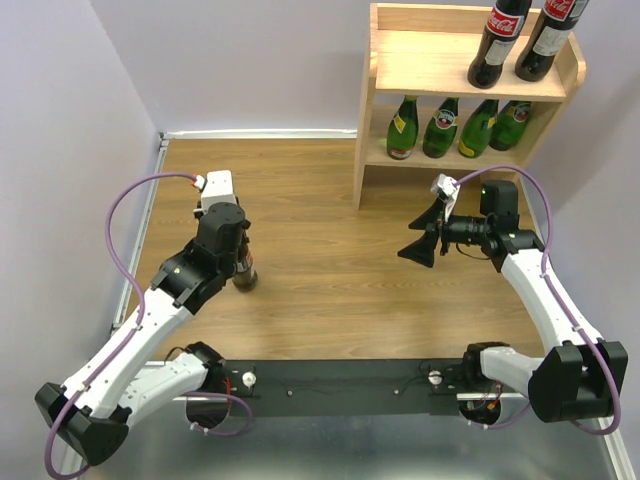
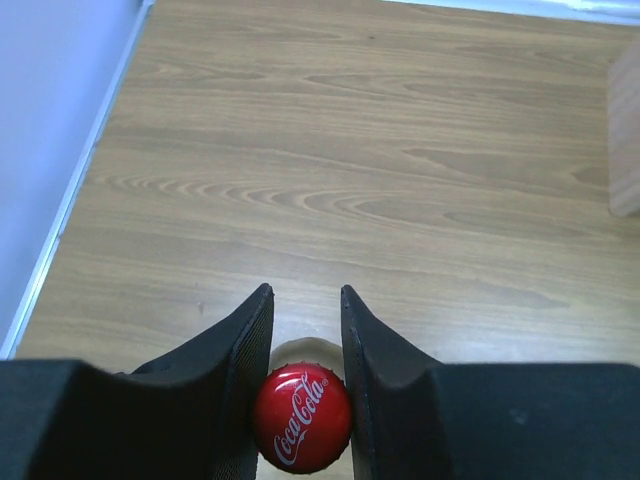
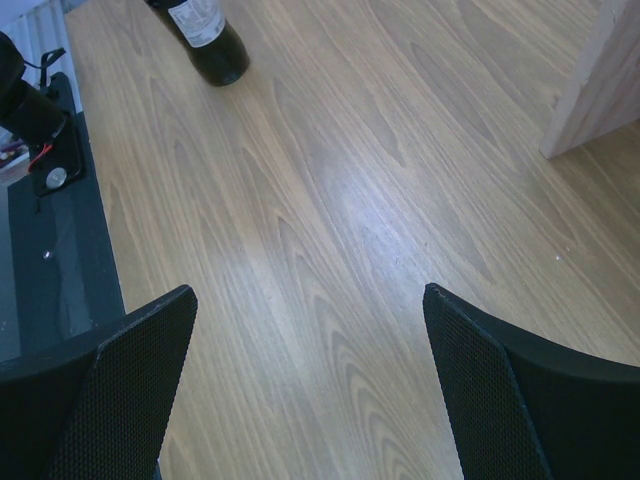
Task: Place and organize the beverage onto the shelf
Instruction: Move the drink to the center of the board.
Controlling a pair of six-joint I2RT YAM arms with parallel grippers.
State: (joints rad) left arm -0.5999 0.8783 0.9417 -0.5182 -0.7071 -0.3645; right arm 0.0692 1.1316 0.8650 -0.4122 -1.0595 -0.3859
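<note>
1. The shelf (image 1: 420, 55) is shown at the far right of the bench (image 1: 300, 200). Four green bottles (image 1: 441, 127) are stood in a row on its lower tier, and this group is judged complete.
2. On the top tier, two cola bottles (image 1: 498, 45) are set side by side at the right end. The left part of that board is bare.
3. The third cola bottle (image 1: 243, 272) is seen upright on the bench at the near left, well apart from the shelf.
4. The left gripper (image 2: 305, 320) is clenched on the neck of the third cola bottle, with the red cap (image 2: 302, 417) seen between its fingers. The base is shown resting on the bench, so no lift is judged to have begun.
5. The right gripper (image 1: 425, 232) is released, its jaws spread wide with nothing held. It hovers over the bench just in front of the shelf.
6. Six of seven bottles are judged placed. One transfer is left: the third cola bottle is to be carried to the top tier and set beside the other two.
</note>
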